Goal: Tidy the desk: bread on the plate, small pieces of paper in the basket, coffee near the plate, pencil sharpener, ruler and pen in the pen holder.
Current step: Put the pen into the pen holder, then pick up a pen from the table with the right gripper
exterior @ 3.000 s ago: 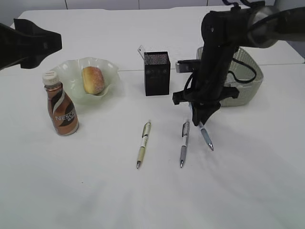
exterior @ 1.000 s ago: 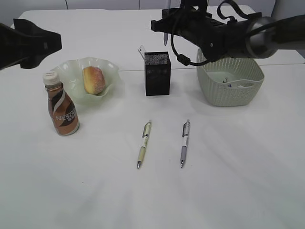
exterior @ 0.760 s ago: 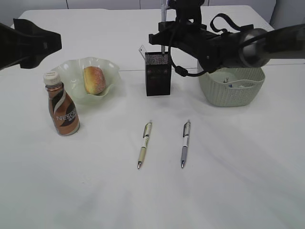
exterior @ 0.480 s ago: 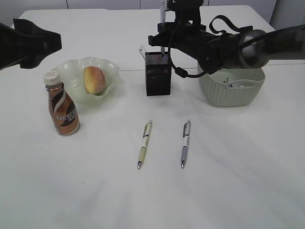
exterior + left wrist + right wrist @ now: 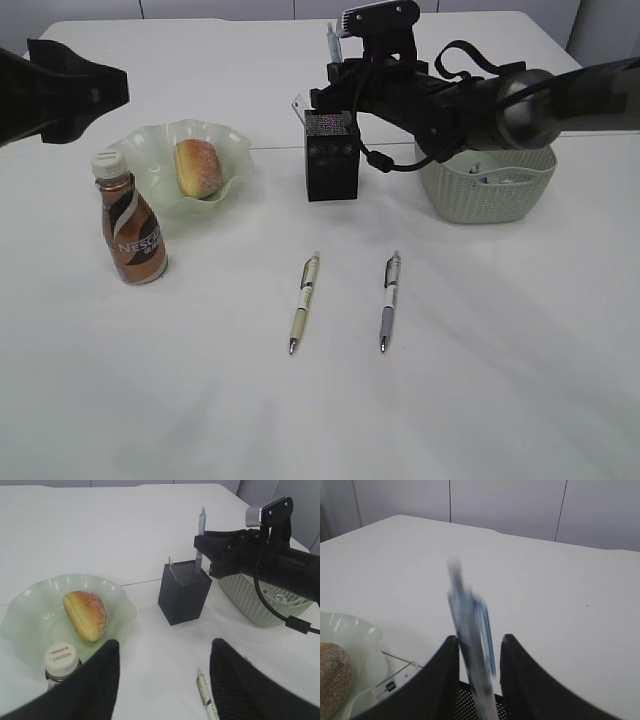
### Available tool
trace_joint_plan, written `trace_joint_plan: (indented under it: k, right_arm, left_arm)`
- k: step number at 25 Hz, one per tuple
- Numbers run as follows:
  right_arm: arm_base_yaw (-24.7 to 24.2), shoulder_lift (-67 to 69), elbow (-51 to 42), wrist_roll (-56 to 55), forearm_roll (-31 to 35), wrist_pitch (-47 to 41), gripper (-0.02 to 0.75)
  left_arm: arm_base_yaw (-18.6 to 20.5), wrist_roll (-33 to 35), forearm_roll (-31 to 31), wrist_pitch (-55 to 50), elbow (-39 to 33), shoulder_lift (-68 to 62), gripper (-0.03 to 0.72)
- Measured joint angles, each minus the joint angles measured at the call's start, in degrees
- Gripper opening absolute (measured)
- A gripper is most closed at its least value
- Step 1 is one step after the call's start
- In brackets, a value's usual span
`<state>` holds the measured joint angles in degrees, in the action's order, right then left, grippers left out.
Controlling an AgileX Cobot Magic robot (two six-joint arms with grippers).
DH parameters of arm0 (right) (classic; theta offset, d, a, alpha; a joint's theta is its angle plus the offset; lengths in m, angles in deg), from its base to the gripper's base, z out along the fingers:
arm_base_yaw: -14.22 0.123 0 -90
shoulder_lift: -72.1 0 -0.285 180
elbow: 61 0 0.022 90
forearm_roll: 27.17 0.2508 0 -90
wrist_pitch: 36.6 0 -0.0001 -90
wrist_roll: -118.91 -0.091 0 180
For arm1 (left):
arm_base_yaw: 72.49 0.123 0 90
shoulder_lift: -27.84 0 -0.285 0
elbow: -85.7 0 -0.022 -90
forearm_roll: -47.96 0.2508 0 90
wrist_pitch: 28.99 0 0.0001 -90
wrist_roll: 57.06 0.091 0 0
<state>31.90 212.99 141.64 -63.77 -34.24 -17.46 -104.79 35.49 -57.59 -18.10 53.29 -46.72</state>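
Overhead-slanted, the exterior view shows a white desk (image 5: 320, 420) with both robot arms near its far edge. Reaching in from 3 o'clock, the right arm stretches nearly level across the grey-green basket (image 5: 486, 190) and ends above the black pen holder (image 5: 331, 155) at about 12 o'clock of the scene. The right gripper (image 5: 476, 652) points nearly level over the holder's open top; in its wrist view a blue-grey pen (image 5: 470, 650), blurred, stands upright between the two dark fingers (image 5: 441, 680), its lower end inside the holder. A sliver of gap shows on either side of the barrel, and the fingers have let go of it. A clear ruler (image 5: 297, 106) pokes out of the holder's 10 o'clock corner. The left arm is a dark shape at 9 o'clock, raised off the desk; the left gripper (image 5: 162, 677) is spread wide with nothing between its fingers, hovering above the coffee (image 5: 130, 232) and looking toward the holder. That brown bottle stands upright just beside the plate (image 5: 236, 150), at the plate's 7 o'clock. The bread (image 5: 196, 167) lies in the pale green plate. Two more pens lie side by side toward 6 o'clock of the holder: a cream pen (image 5: 302, 301) and a grey pen (image 5: 387, 299), well apart from both grippers. Something small and pale lies in the basket, too unclear to name.
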Motion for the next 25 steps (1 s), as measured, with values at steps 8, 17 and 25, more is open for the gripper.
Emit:
trace_joint_plan:
  k: [8,17,25]
  right_arm:
    - [0.00,0.00,0.36,-1.51,-0.20,-1.48,0.379]
    - [0.25,-4.16,5.41,-5.39,-0.20,-19.15,0.384]
    - [0.25,-13.32,6.14,-5.65,2.45,-39.85,0.383]
  left_arm:
    - [0.00,0.00,0.00,0.00,0.00,0.00,0.407]
    - [0.00,0.00,0.00,0.00,0.00,0.00,0.406]
    - [0.00,0.00,0.00,0.00,0.00,0.00,0.405]
